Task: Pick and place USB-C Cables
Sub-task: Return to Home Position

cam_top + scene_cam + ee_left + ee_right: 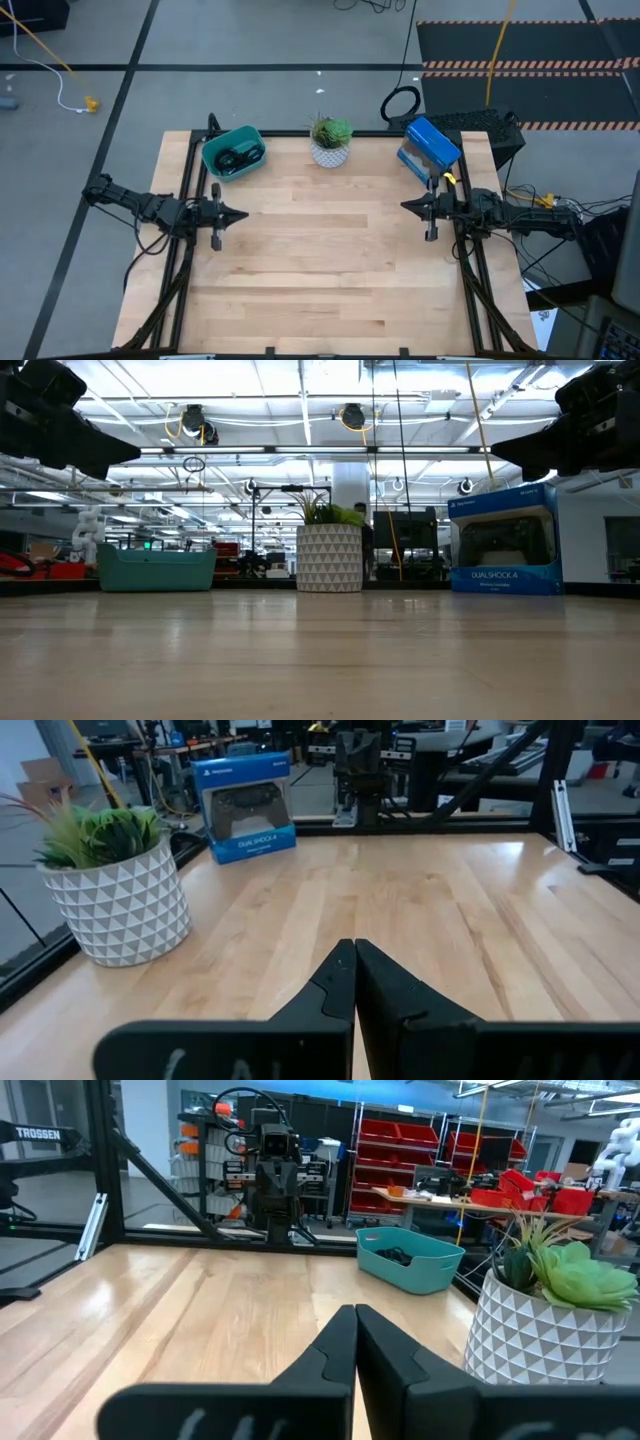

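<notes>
Both arms are parked. The left gripper (243, 213) sits mid-left in the high view and the right gripper (405, 206) mid-right, each with fingers pressed together, holding nothing. The cables (240, 157) show as a dark bundle inside the teal bin (210, 158) at the upper left of the table (330, 270). The plant pot (330, 152) is top centre, and the blue box (430, 148) is upper right.

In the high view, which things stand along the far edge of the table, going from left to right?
First the teal bin with dark cables inside → potted plant → blue box.
</notes>
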